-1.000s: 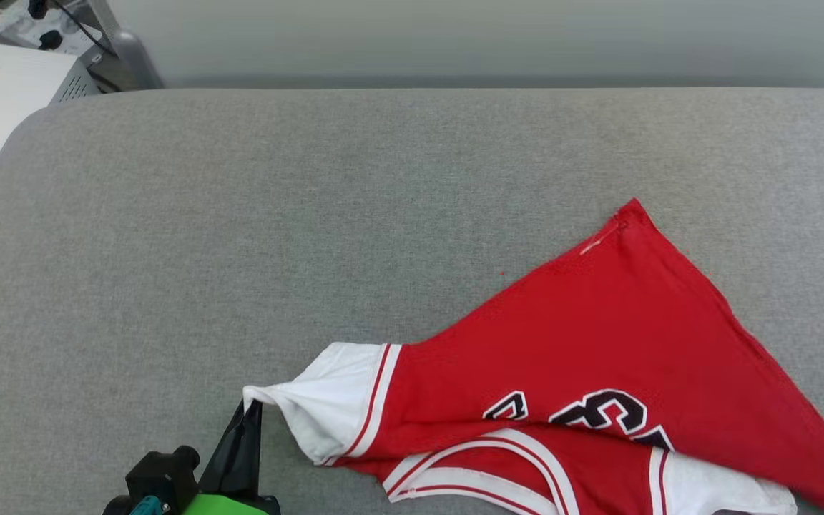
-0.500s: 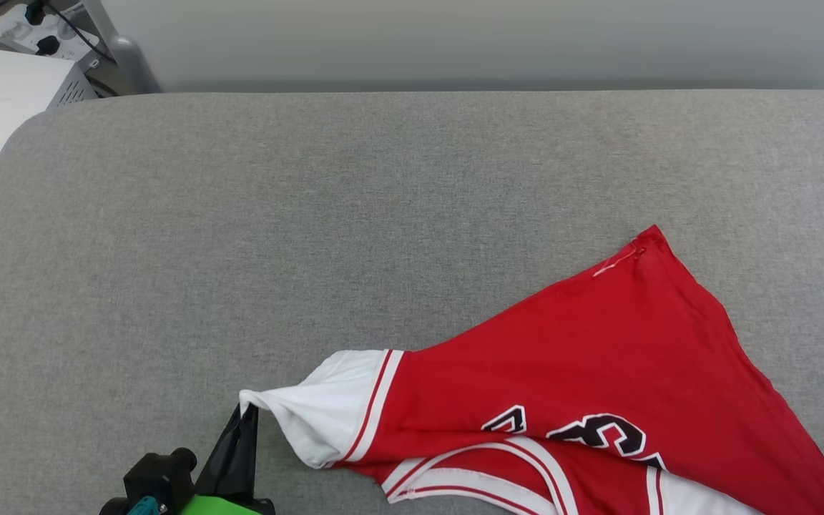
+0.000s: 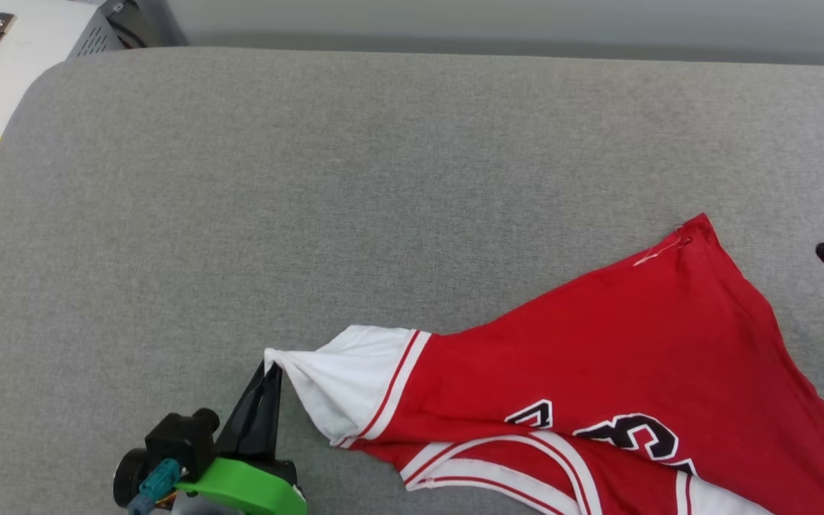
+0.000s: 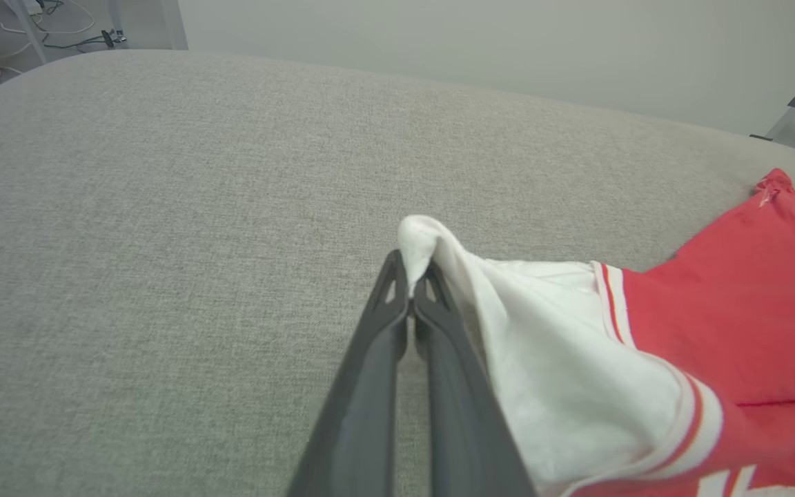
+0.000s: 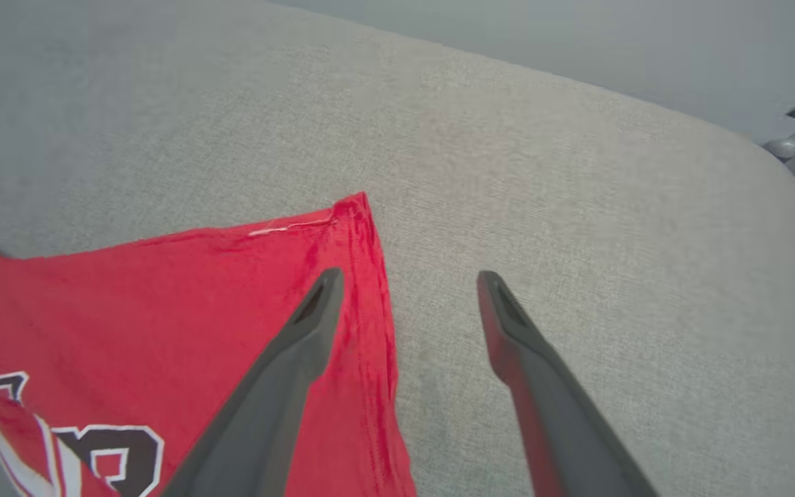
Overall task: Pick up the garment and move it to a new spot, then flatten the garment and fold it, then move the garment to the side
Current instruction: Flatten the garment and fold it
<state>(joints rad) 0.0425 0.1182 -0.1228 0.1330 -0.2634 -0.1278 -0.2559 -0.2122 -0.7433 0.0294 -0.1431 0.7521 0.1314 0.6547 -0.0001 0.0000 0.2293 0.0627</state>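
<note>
At the lower left my left gripper (image 3: 269, 368) is pressed together on the tip of the white sleeve (image 3: 347, 379), and its wrist view shows a little nub of cloth pinched between the two dark fingers and lifted just off the grey cushion (image 3: 312, 179). From that pinch the garment (image 3: 634, 343) runs rightward. First comes the striped sleeve seam, then the red body with the black-and-white lettering near my bottom edge, and the collar trim folds under itself there. It is not flat. It lies as a rough triangle on the near right part of the cushion, its long line running from the sleeve tip up to the hem corner (image 3: 698, 225) at the far right. Past that corner is my right gripper (image 5: 408, 283), spread wide. In its wrist view one finger hangs over the red cloth and the other over bare cushion, so the garment's side edge runs between them, with the hem corner just ahead and a touch to the left. Neither finger touches the cloth. I judge this to be the flattening stage. The right arm is by far the nearer to that corner, so the next grasp depends on closing on the edge there and pulling away from the left pinch.
</note>
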